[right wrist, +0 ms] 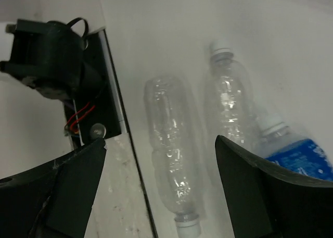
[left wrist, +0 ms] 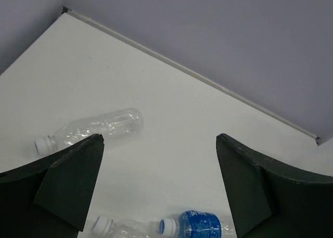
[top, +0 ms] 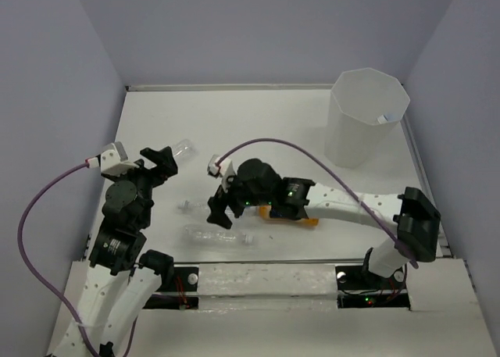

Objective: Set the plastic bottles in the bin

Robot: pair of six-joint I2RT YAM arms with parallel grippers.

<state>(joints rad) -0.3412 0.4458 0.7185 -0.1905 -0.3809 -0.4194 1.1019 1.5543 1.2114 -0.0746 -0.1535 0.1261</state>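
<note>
A clear bottle (right wrist: 169, 160) is found directly below the right gripper (right wrist: 159, 141), its long axis set across the wide-open, empty jaws.

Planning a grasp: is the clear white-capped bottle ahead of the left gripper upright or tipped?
Tipped: the clear white-capped plastic bottle lies on its side on the white table.

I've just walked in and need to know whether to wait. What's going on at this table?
The robot's job is putting bottles in the white bin, which stands far right on the table. The right claw hangs open and empty over a clear bottle lying near the front edge, with a blue-labelled bottle close by. The left claw is open and empty too, with a second clear bottle lying ahead of it.
</note>
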